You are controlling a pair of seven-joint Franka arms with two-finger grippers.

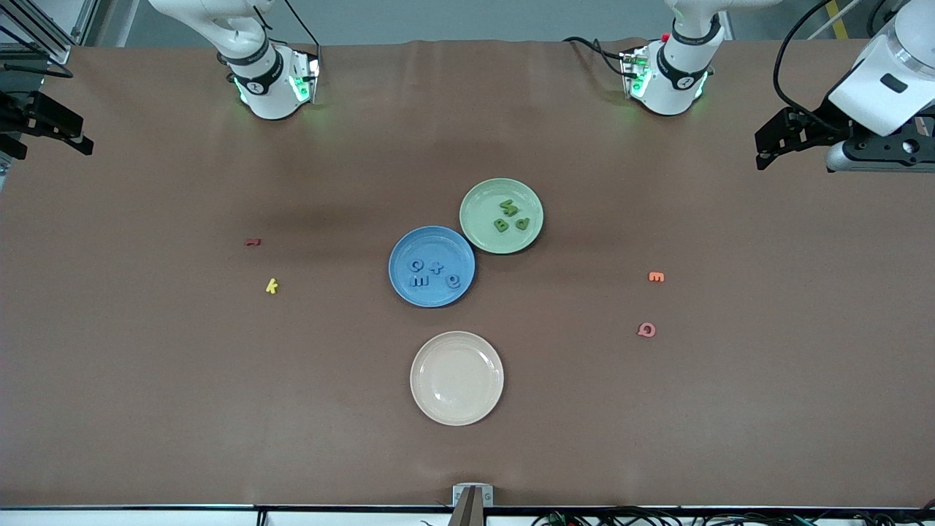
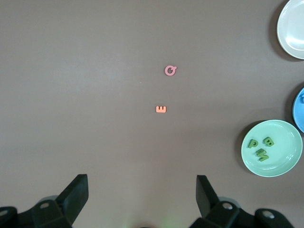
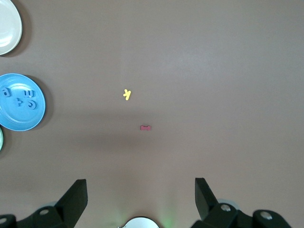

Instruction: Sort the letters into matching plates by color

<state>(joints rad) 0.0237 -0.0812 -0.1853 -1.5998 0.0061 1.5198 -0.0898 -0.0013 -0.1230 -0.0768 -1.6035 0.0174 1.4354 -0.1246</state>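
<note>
The blue plate (image 1: 409, 252) lies at the table's middle with several blue letters (image 1: 435, 273) in it. The pale green plate (image 1: 482, 201) touches it, farther from the front camera, and three green letters (image 1: 511, 217) show in it. My left gripper (image 1: 767, 150) hangs open and empty over the left arm's end of the table. Its wrist view (image 2: 141, 179) shows the green plate (image 2: 285, 156) and the green letters (image 2: 261, 147). My right gripper (image 1: 69, 131) hangs open and empty over the right arm's end. Its wrist view (image 3: 140, 181) shows the blue plate (image 3: 19, 118) and the blue letters (image 3: 19, 96).
A cream plate (image 1: 456, 378) lies nearer the front camera than the blue plate. A yellow letter (image 1: 272, 286) and a dark red letter (image 1: 253, 242) lie toward the right arm's end. An orange letter (image 1: 656, 277) and a pink letter (image 1: 646, 329) lie toward the left arm's end.
</note>
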